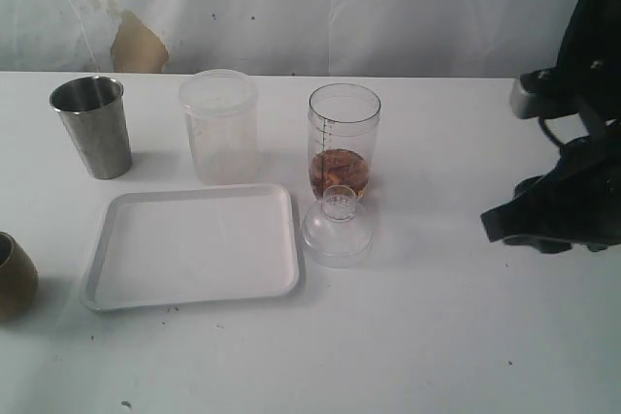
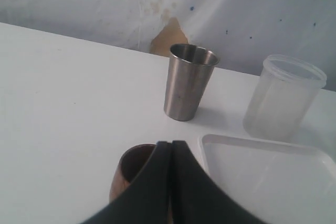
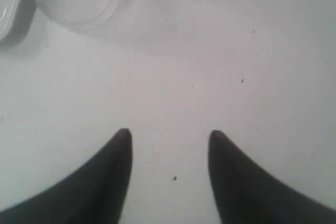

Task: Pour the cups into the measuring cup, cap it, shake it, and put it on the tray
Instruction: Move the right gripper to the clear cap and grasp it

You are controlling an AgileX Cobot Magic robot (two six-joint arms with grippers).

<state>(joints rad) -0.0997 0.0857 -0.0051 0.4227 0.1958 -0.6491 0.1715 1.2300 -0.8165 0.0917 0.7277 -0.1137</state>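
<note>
- No word, brand or number can be read in any view.
- Measuring cup (image 1: 343,138), at 2 o'clock from the tray (image 1: 194,249): a black scale (image 1: 328,135) runs down its clear wall, a vertical line crossed by short ticks.
- Any figures beside those ticks are too small and blurred to make out.

You have a brushed, shiny steel tumbler (image 1: 90,126), a matt brown wooden cup (image 1: 15,278), a clear glossy plastic measuring cup (image 1: 343,133), a frosted plastic cup (image 1: 219,128) and a smooth white plastic tray (image 1: 194,249).
</note>
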